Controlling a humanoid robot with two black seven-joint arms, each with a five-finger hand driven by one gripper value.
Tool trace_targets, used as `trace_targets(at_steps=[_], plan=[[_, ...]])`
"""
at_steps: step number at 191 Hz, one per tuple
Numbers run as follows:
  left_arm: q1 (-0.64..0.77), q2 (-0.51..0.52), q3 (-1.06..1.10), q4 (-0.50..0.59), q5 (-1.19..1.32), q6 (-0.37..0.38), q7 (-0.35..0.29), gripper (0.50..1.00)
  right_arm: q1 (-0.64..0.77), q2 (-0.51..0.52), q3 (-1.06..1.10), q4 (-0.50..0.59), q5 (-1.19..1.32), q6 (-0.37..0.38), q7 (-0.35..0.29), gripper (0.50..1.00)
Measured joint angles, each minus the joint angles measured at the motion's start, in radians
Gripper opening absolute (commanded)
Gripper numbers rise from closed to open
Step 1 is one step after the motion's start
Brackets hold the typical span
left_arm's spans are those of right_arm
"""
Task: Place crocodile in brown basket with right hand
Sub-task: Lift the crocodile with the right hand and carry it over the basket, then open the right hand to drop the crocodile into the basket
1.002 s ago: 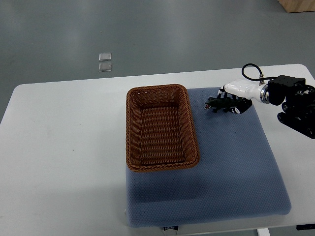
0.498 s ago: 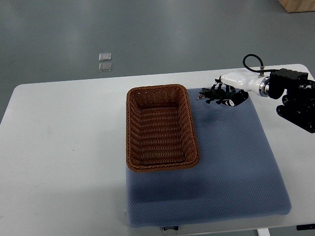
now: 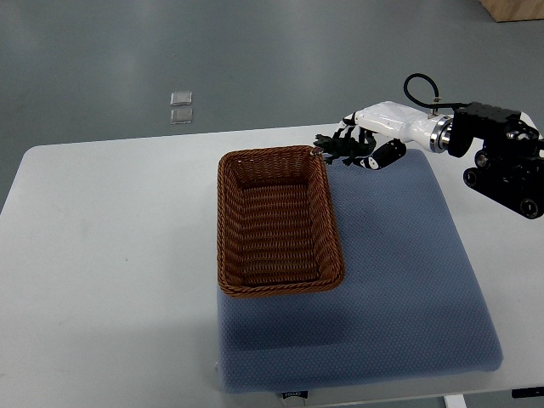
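A white counter (image 3: 110,255) seen from above carries a blue-grey padded mat (image 3: 399,272) on its right half. A brown wicker basket (image 3: 223,221), rectangular and empty, sits on the mat's left part with its long side running away from the robot. Beyond the counter is grey floor with two small clear squares (image 3: 180,109), and a tan box corner (image 3: 510,8) shows at the top right.

The crocodile (image 3: 338,146) is a small, dark green toy with spiky legs. It is held roughly level above the mat's far edge, one end just beside the basket's far right corner.

The right hand (image 3: 378,132), white-shelled with black fingers (image 3: 382,157), reaches in from the right edge. Its fingers are curled around the crocodile, gripping the end farther from the basket.
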State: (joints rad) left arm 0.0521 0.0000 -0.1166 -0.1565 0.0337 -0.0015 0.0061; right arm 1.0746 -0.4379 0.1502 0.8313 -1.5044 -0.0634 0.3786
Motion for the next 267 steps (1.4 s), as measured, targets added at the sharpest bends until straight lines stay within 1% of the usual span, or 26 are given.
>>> trace_targets(at_steps=[48, 76, 95, 109, 125, 136, 138, 146, 147, 148, 152, 153, 154, 157, 158, 159, 160, 161, 163, 164, 165, 166, 170, 238, 252, 267], plan=[[0.0, 0.0, 0.0, 0.0, 0.0, 0.0, 0.0, 1.0, 0.027, 0.021, -0.003, 0.134, -0.018, -0.048, 0.0, 0.5], [0.0, 0.0, 0.0, 0.0, 0.0, 0.0, 0.0, 1.0, 0.025, 0.059, -0.017, 0.176, -0.09, -0.069, 0.0, 0.5], [0.0, 0.0, 0.0, 0.0, 0.0, 0.0, 0.0, 1.0, 0.015, 0.09, -0.025, 0.18, -0.131, -0.076, -0.004, 0.531], [0.0, 0.0, 0.0, 0.0, 0.0, 0.0, 0.0, 1.0, 0.008, 0.103, -0.033, 0.18, -0.139, -0.078, -0.008, 0.541], [0.0, 0.0, 0.0, 0.0, 0.0, 0.0, 0.0, 1.0, 0.0, 0.114, -0.045, 0.18, -0.142, -0.079, -0.012, 0.615], [0.0, 0.0, 0.0, 0.0, 0.0, 0.0, 0.0, 1.0, -0.006, 0.12, -0.057, 0.179, -0.142, -0.079, -0.013, 0.686], [0.0, 0.0, 0.0, 0.0, 0.0, 0.0, 0.0, 1.0, -0.007, 0.12, -0.059, 0.179, -0.142, -0.079, -0.013, 0.686], [0.0, 0.0, 0.0, 0.0, 0.0, 0.0, 0.0, 1.0, -0.009, 0.121, -0.067, 0.177, -0.142, -0.079, -0.013, 0.733], [0.0, 0.0, 0.0, 0.0, 0.0, 0.0, 0.0, 1.0, -0.01, 0.121, -0.068, 0.177, -0.142, -0.079, -0.013, 0.75], [0.0, 0.0, 0.0, 0.0, 0.0, 0.0, 0.0, 1.0, -0.01, 0.122, -0.068, 0.177, -0.142, -0.079, -0.013, 0.75], [0.0, 0.0, 0.0, 0.0, 0.0, 0.0, 0.0, 1.0, -0.011, 0.122, -0.071, 0.176, -0.142, -0.079, -0.013, 0.78], [0.0, 0.0, 0.0, 0.0, 0.0, 0.0, 0.0, 1.0, -0.012, 0.122, -0.072, 0.176, -0.142, -0.079, -0.013, 0.797], [0.0, 0.0, 0.0, 0.0, 0.0, 0.0, 0.0, 1.0, -0.012, 0.122, -0.073, 0.175, -0.142, -0.079, -0.013, 0.797], [0.0, 0.0, 0.0, 0.0, 0.0, 0.0, 0.0, 1.0, -0.013, 0.122, -0.075, 0.174, -0.142, -0.079, -0.013, 0.833], [0.0, 0.0, 0.0, 0.0, 0.0, 0.0, 0.0, 1.0, -0.013, 0.122, -0.075, 0.174, -0.142, -0.079, -0.014, 0.834], [0.0, 0.0, 0.0, 0.0, 0.0, 0.0, 0.0, 1.0, -0.013, 0.122, -0.076, 0.174, -0.142, -0.079, -0.014, 0.852], [0.0, 0.0, 0.0, 0.0, 0.0, 0.0, 0.0, 1.0, -0.014, 0.122, -0.076, 0.173, -0.142, -0.079, -0.014, 0.852], [0.0, 0.0, 0.0, 0.0, 0.0, 0.0, 0.0, 1.0, -0.014, 0.122, -0.076, 0.173, -0.142, -0.079, -0.014, 0.872], [0.0, 0.0, 0.0, 0.0, 0.0, 0.0, 0.0, 1.0, -0.015, 0.122, -0.077, 0.173, -0.142, -0.079, -0.014, 0.872], [0.0, 0.0, 0.0, 0.0, 0.0, 0.0, 0.0, 1.0, -0.015, 0.122, -0.077, 0.172, -0.142, -0.079, -0.014, 0.893], [0.0, 0.0, 0.0, 0.0, 0.0, 0.0, 0.0, 1.0, -0.016, 0.122, -0.077, 0.172, -0.141, -0.079, -0.014, 0.893], [0.0, 0.0, 0.0, 0.0, 0.0, 0.0, 0.0, 1.0, -0.016, 0.122, -0.078, 0.172, -0.141, -0.079, -0.014, 0.909], [0.0, 0.0, 0.0, 0.0, 0.0, 0.0, 0.0, 1.0, -0.017, 0.122, -0.078, 0.172, -0.141, -0.079, -0.014, 0.925], [0.0, 0.0, 0.0, 0.0, 0.0, 0.0, 0.0, 1.0, -0.016, 0.106, -0.018, 0.17, -0.097, -0.073, -0.007, 0.926], [0.0, 0.0, 0.0, 0.0, 0.0, 0.0, 0.0, 1.0, -0.016, 0.098, 0.031, 0.17, -0.033, -0.046, -0.013, 0.928], [0.0, 0.0, 0.0, 0.0, 0.0, 0.0, 0.0, 1.0, -0.018, 0.082, 0.082, 0.17, 0.087, 0.015, -0.018, 0.928]])
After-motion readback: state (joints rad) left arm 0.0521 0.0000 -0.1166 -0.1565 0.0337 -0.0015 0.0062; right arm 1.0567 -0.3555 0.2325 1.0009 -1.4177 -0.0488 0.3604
